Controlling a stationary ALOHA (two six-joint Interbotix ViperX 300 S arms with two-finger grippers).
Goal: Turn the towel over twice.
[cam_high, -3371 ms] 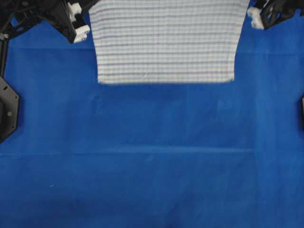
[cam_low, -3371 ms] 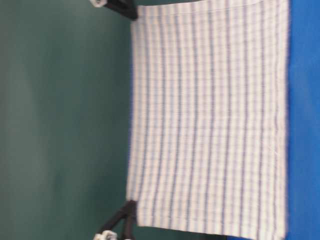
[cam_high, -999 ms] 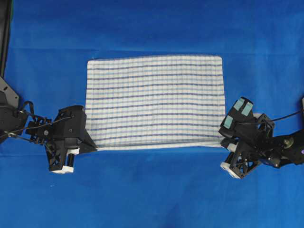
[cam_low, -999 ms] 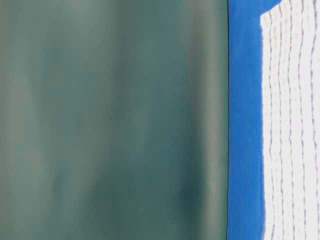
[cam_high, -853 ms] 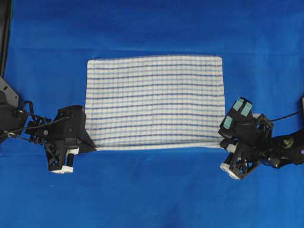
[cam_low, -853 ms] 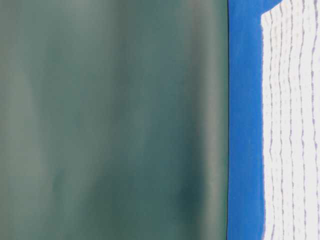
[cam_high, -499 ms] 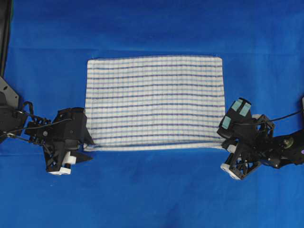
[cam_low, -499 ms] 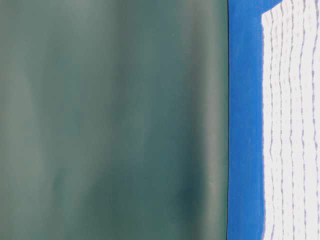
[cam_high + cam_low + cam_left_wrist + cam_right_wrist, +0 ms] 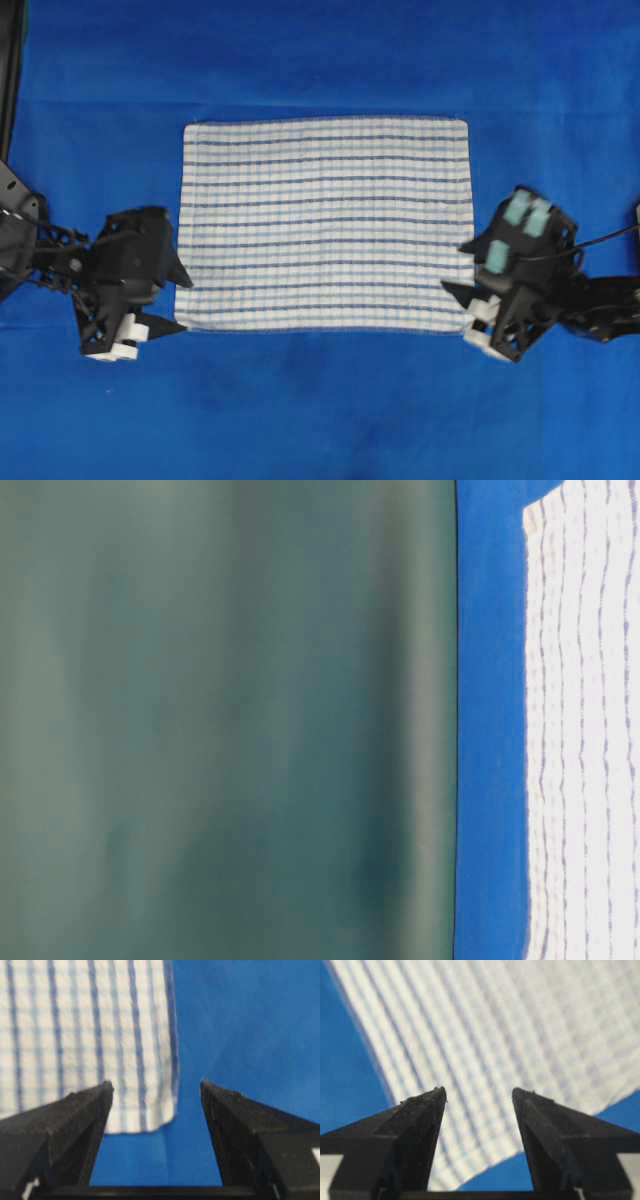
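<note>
The towel (image 9: 325,225) lies flat mid-bench. Both pincers, left (image 9: 172,300) and right (image 9: 462,300), have just released its near corners and stand spread; this flip appears complete.

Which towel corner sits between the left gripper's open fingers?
The towel's near-left corner, rounded hem, in the gap of the left gripper; the right gripper flanks the near-right corner.

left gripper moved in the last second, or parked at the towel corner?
Yes. The left gripper has moved slightly but is still at the towel corner, jaws now open.
</note>
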